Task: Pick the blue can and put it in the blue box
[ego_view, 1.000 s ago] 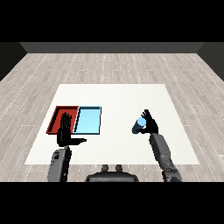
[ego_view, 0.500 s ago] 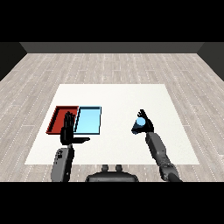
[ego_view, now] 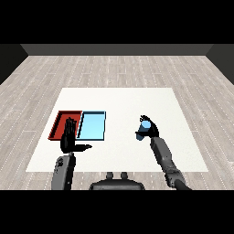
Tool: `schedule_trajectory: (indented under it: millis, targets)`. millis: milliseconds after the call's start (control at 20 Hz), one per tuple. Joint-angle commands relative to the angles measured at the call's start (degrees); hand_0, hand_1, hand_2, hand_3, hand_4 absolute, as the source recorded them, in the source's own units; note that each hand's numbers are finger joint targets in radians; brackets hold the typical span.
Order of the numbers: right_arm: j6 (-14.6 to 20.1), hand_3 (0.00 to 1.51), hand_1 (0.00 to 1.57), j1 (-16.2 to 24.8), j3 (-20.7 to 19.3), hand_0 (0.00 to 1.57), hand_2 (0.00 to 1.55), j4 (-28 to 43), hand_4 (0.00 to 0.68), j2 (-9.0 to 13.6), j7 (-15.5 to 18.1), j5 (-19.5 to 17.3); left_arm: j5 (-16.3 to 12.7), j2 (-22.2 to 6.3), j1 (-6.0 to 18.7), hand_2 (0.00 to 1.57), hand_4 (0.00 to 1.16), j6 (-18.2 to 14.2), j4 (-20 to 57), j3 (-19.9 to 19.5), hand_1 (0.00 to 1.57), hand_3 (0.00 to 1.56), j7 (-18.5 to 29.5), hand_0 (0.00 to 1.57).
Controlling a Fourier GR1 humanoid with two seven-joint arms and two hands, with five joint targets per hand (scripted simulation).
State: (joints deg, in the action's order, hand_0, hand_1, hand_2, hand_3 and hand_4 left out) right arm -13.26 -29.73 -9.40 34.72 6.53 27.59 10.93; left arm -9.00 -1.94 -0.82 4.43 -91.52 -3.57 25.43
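Two slim grey forearms of rounded, tube-like segments rise from the lower corners of the head view, each darkening toward the wrist. The left hand (ego_view: 68, 139) is matt black, with slender fingers and a shorter thumb. The right hand (ego_view: 147, 129) has the same black finish and the same thin-fingered build, joined to its forearm by a dark cuff.

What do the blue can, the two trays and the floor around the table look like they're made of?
Blue can: smooth, evenly coloured, maybe metal or plastic; the right hand curled round it hides much.
Red tray and light blue tray: flat matte colour, thin raised rims, probably plastic.
Floor: pale grey planks with visible seams, seemingly wood or laminate.
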Motion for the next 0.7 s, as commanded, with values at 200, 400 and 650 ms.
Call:
schedule_trajectory:
  millis: [200, 400, 650]
  targets:
    - [5.7, 1.46, 1.57, -0.3, 1.7, 1.57, 1.50, -1.9, 0.677, 0.4, 0.2, -4.3, 2.0, 1.1, -0.2, 0.00, 0.00, -0.1, 4.2, 0.4, 0.00, 0.00, 5.6, 0.00]
    - [2.6, 1.44, 1.56, -0.4, 0.0, 1.56, 1.49, 2.1, 0.677, 4.3, -3.8, -2.0, -2.9, -1.8, 0.0, 0.00, 0.00, 3.6, 1.5, -1.7, 0.00, 0.00, 0.1, 0.00]
    - [7.8, 1.42, 1.50, 2.8, 3.7, 1.50, 1.46, 13.5, 0.657, -1.0, -6.2, -3.5, 0.3, -1.1, 1.6, 0.00, 0.00, 2.3, 4.6, -0.5, 0.00, 0.00, 2.3, 0.00]
